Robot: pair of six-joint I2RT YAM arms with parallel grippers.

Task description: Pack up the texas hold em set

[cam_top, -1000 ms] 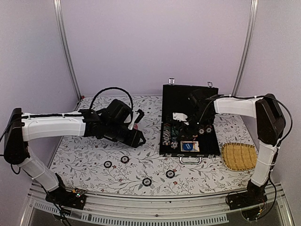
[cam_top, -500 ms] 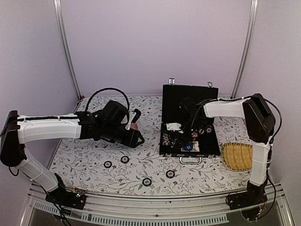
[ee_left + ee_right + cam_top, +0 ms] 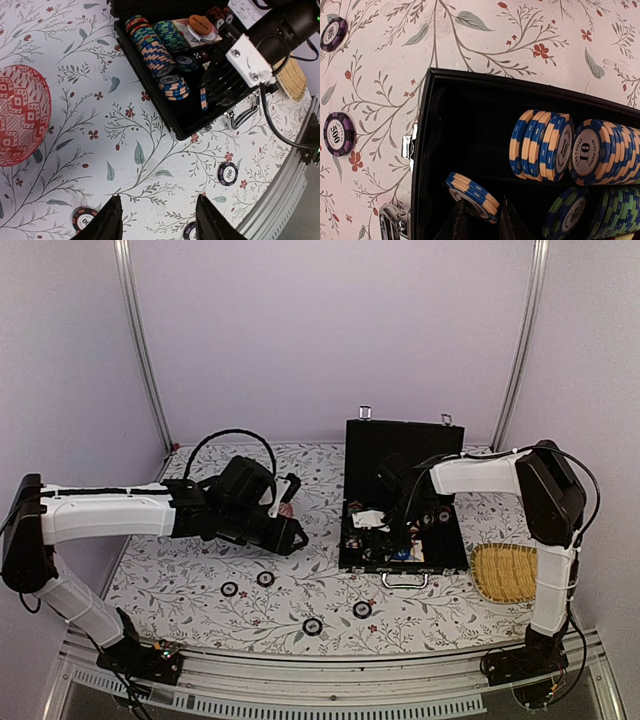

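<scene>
The packing step in hand was loading chips. The black briefcase (image 3: 400, 445) lay open at the right of the bench (image 3: 180, 565), with its lid propped upright. Rows of chips (image 3: 152, 47) already filled its slots, and the orange disc (image 3: 200, 22) sat further back.

The right end effector (image 3: 482, 204) was down inside the empty near corner of the case with its fingers drawn narrow. It appeared to pinch a small blue-and-orange stack of chips (image 3: 472, 191) at the tips. The wrist view cut the fingers off low, so the hold could not be confirmed.

The left end effector (image 3: 158, 205) hovered wide and empty over the bench, with the pink patterned dome (image 3: 22, 120) off to one side.

Several loose chips (image 3: 312, 625) lay on the bench in front of the case, one purple chip (image 3: 339, 134) just outside its wall.

The next move probably called for setting the pinched stack on edge against the nearest row so it would not topple into the bare compartment. The right fingers would then need to open and lift straight clear of the case wall. After that, the scattered chips remained to be collected before the lid could close.
</scene>
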